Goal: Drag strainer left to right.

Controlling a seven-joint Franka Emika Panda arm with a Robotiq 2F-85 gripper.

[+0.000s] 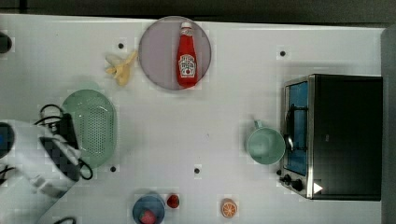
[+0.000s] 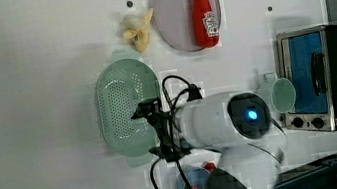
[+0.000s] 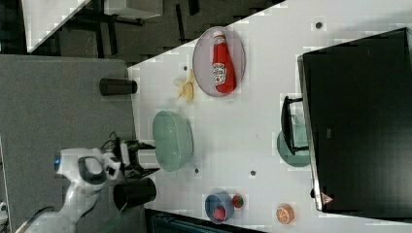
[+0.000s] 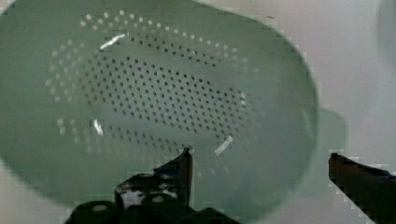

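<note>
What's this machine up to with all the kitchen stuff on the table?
A white robot arm is reaching for the mint-green strainer at the top view's left. Its gripper is open, fingers well above the strainer, nothing grasped yet. The strainer is to be dragged across the table, toward the mug and the toaster oven.

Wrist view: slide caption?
Open claw poised over the pale mint-green perforated plastic strainer on the white table.
</note>
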